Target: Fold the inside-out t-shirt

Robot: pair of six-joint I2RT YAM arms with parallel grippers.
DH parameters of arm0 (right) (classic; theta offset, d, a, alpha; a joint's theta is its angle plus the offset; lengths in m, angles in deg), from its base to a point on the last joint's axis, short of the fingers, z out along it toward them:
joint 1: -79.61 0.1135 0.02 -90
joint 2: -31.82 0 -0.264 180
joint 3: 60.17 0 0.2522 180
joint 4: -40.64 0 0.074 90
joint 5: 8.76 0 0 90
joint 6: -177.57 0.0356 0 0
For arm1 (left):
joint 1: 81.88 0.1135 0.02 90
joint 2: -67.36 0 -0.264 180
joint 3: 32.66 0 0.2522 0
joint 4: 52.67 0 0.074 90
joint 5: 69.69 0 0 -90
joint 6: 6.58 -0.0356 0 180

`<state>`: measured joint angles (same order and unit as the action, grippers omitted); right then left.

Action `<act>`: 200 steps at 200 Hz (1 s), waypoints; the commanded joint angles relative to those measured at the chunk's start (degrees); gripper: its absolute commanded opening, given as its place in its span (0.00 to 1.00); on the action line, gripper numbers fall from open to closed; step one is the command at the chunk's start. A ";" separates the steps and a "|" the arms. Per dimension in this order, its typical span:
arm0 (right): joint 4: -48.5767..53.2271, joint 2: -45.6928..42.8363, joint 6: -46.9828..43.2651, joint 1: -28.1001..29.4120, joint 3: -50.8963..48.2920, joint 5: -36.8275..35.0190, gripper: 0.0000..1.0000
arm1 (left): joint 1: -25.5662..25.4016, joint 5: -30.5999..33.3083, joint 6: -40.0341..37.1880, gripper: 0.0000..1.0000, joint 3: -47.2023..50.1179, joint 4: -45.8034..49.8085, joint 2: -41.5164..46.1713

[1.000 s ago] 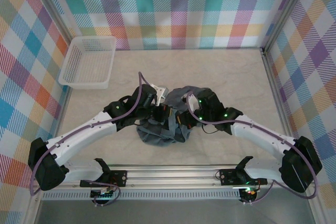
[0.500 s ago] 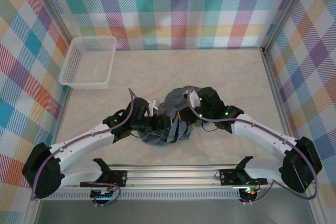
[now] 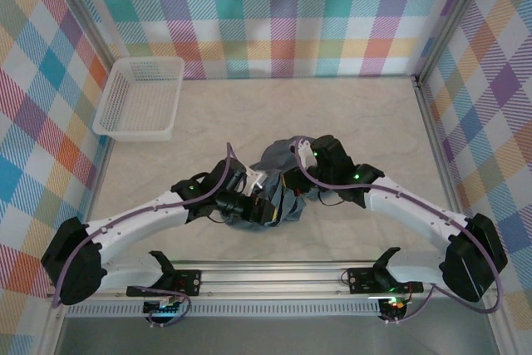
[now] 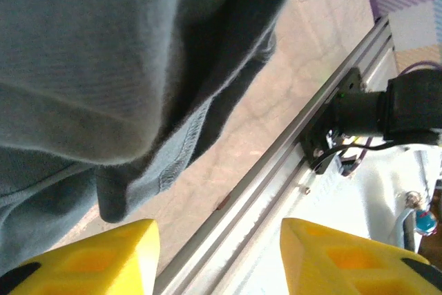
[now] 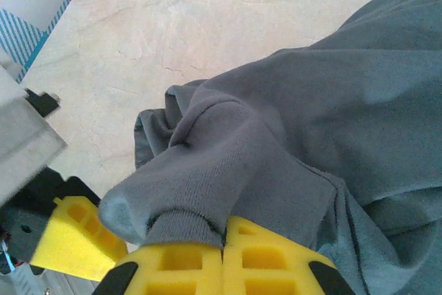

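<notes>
1. A white lattice basket [image 3: 133,132] stands at the far left corner of the tabletop [image 3: 357,114], well apart from both arms.
2. The left end effector [image 4: 218,234] has its two yellow fingers [image 4: 103,253] spread apart, and nothing is between them. In the left wrist view the grey cloth hangs just above and to the left of them. Below it, the pale tabletop and a metal rail [image 4: 276,164] are seen through the gap.
3. The inside-out t-shirt [image 3: 277,157] lies as a crumpled dark slate-grey heap near the middle of the tabletop, toward the near edge. It is between the two wrists, which cover part of it from above.
4. The right end effector [image 5: 224,240] has its yellow fingers pressed together, and they pinch a rolled fold of the t-shirt (the cloth bunches up right at the fingertips). The rest of the cloth spreads away to the right in that view.
</notes>
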<state>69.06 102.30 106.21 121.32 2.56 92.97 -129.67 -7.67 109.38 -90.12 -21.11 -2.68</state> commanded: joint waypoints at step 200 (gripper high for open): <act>4.20 -8.60 -3.48 -3.22 -0.63 1.43 0.33 | 9.91 24.28 -6.78 0.00 -26.70 25.49 1.38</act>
<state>71.81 93.75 105.51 118.85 1.57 88.44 -120.01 14.95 105.64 -115.87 0.64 0.69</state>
